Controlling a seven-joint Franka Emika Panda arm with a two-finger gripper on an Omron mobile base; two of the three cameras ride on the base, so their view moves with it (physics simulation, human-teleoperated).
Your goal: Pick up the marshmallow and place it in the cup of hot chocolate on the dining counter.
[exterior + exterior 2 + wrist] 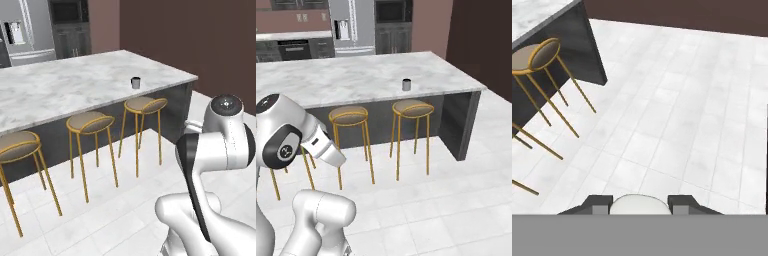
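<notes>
At the bottom centre of the hand view, the gripper has its two fingers clenched on one white marshmallow. Beyond, three gold stools line the dining counter. One cup of hot chocolate stands upper centre near its front edge.

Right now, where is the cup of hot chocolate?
The cup of hot chocolate stands near the dining counter's front edge, toward its right end, just behind the rightmost stool.
</notes>
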